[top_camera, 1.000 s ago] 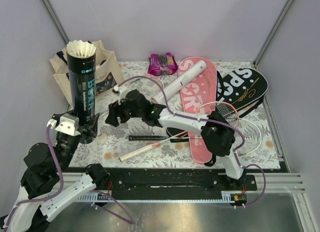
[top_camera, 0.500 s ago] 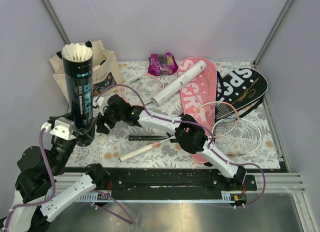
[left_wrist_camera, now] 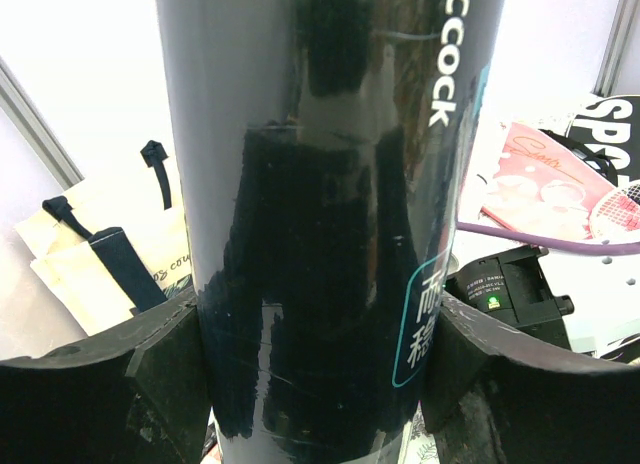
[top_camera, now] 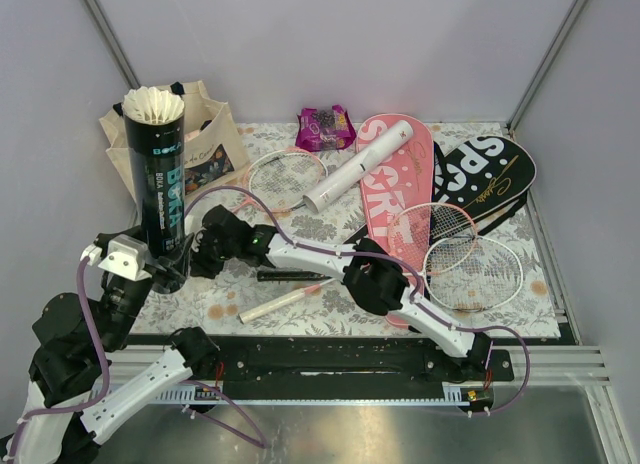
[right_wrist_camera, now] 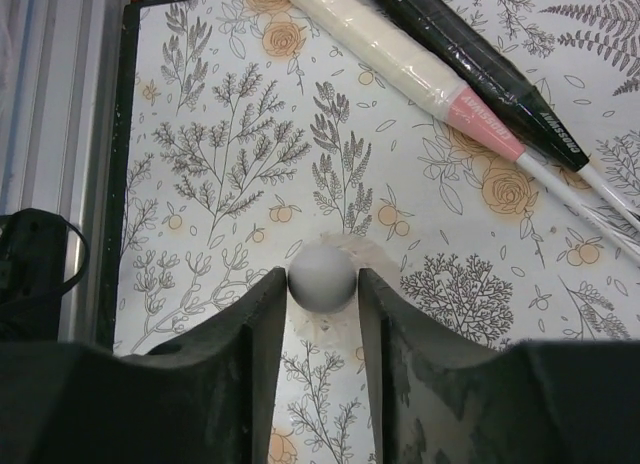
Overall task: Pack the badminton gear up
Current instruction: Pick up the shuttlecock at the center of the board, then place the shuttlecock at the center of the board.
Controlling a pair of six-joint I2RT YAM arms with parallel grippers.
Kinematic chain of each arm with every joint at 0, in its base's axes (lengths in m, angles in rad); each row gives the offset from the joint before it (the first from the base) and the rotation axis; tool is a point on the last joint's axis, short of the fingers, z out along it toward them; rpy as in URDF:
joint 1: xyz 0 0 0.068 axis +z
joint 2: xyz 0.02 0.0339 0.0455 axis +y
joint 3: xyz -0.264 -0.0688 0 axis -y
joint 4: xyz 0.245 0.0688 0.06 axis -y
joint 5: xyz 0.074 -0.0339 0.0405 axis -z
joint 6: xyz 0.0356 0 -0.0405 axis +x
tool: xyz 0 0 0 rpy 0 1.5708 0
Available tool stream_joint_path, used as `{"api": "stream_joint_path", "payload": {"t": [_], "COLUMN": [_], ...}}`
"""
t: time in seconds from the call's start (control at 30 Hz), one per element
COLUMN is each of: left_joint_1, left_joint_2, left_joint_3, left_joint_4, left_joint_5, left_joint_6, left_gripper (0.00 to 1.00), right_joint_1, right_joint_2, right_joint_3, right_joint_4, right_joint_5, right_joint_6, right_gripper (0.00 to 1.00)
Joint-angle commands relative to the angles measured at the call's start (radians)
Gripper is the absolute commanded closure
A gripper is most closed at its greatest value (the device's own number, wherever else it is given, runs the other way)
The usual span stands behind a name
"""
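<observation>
One small white shuttlecock (right_wrist_camera: 322, 274) stands cork-up on the floral-print mat (right_wrist_camera: 200, 134), close to the mat's near edge. The R gripper (right_wrist_camera: 320, 284) is pinched narrow on its round cork, w/ a finger touching each side. From the top cam the shuttlecock is hidden under the R gripper (top_camera: 202, 252), which is stretched far left.

Just left of it is the tall glossy black cardboard tube (top_camera: 165, 199), upright and packed w/ a stack of white feather shuttlecocks (top_camera: 153, 106) showing at its open top. The L gripper (top_camera: 170, 269) clamps the tube low down. In the wrist cam its pads (left_wrist_camera: 165, 374) press both sides of the tube (left_wrist_camera: 320, 224), so the jaws are wide but full. Can't tell if the tube's foot rests on the mat.

Close to the R gripper lie two racket handles side by side: a cream-wrapped handle w/ pink collar (right_wrist_camera: 385, 44) and a black-wrapped handle (right_wrist_camera: 470, 59). Three round strung racket heads show:
- a pink-rimmed one (top_camera: 287, 174) mid-mat
- another pink-rimmed one (top_camera: 435, 229) partly over the pink racket-shaped "SPORT" cover (top_camera: 395, 199)
- a white-rimmed one (top_camera: 472, 272) touching it on the right

A long white tube (top_camera: 358, 167) lies tilted across the pink cover's upper left edge. The black racket-shaped "SPORT" cover (top_camera: 490, 174) lies far right.

At the back are a cream canvas tote w/ navy handles (top_camera: 205, 149) behind the black tube and a purple-pink snack packet (top_camera: 326, 127).
</observation>
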State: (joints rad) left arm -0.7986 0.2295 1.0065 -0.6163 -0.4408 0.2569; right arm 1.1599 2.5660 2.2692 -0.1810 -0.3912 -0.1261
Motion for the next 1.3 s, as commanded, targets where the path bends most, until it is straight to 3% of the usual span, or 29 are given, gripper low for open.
{"api": "stream_joint_path", "payload": {"t": [0.0, 0.1, 0.37, 0.63, 0.87, 0.93, 1.17, 1.27], "left_joint_1": [-0.002, -0.002, -0.002, -0.002, -0.002, -0.001, -0.001, -0.002], "left_joint_2": [-0.012, -0.012, -0.015, -0.016, 0.001, 0.005, 0.008, 0.013], "left_joint_3": [0.038, 0.040, 0.030, 0.015, 0.001, 0.003, 0.001, 0.000], "left_joint_4": [0.063, 0.063, 0.064, 0.073, 0.092, 0.093, 0.093, 0.101], "left_joint_5": [0.007, 0.005, 0.002, 0.008, 0.027, 0.028, 0.027, 0.031], "left_joint_6": [-0.004, -0.004, -0.005, -0.011, -0.025, -0.033, -0.041, -0.042], "left_gripper": [0.57, 0.57, 0.57, 0.57, 0.57, 0.57, 0.57, 0.57], "right_joint_1": [-0.003, -0.003, -0.043, -0.215, -0.405, -0.442, -0.511, -0.519], "right_joint_2": [-0.038, -0.079, -0.217, -0.535, -0.612, -0.606, -0.616, -0.676], "right_joint_3": [-0.042, -0.117, -0.310, -0.854, -1.074, -1.112, -1.152, -1.188], "right_joint_4": [0.083, 0.127, 0.241, 0.619, 0.776, 0.811, 0.651, 0.548], "right_joint_5": [0.031, 0.049, 0.149, 0.046, -0.061, -0.093, -0.138, -0.054], "right_joint_6": [0.016, 0.017, 0.120, 0.466, 0.874, 0.913, 0.988, 0.941], "right_gripper": [0.64, 0.73, 0.80, 0.80, 0.78, 0.78, 0.73, 0.54]}}
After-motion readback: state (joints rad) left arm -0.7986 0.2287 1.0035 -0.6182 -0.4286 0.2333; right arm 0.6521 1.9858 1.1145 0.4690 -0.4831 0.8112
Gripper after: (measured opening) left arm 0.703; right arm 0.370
